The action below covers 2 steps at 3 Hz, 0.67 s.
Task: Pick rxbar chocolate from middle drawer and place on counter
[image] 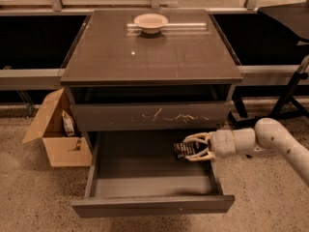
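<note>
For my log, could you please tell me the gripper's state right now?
Gripper: over the middle drawer, closed on the rxbar chocolate.

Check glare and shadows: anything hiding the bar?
Camera view: glare streaks the counter beside the bowl, plus a bright spot; the middle drawer is shaded yet readable; the rxbar chocolate shows dark on grey, held by the gripper at the drawer's right side.
</note>
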### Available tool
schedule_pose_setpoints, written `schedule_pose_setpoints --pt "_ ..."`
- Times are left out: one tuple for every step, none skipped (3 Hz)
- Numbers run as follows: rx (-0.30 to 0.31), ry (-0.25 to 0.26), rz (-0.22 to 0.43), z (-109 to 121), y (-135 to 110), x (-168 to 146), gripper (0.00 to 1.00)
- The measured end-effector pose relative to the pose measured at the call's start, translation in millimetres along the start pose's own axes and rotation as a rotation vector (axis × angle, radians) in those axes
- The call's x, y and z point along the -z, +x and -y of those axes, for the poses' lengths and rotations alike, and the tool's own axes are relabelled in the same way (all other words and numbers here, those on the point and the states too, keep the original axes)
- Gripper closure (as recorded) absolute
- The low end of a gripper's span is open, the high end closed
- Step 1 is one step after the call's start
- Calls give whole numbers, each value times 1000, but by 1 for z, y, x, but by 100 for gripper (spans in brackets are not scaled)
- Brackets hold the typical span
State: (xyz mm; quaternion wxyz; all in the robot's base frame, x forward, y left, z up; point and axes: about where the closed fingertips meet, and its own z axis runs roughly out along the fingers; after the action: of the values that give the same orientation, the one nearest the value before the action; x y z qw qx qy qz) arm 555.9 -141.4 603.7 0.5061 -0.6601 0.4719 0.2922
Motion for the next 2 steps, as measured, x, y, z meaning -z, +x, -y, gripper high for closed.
schedule_pose_setpoints --pt "109 11 -19 13 -55 26 100" --pt "201 42 -62 39 -102 40 100"
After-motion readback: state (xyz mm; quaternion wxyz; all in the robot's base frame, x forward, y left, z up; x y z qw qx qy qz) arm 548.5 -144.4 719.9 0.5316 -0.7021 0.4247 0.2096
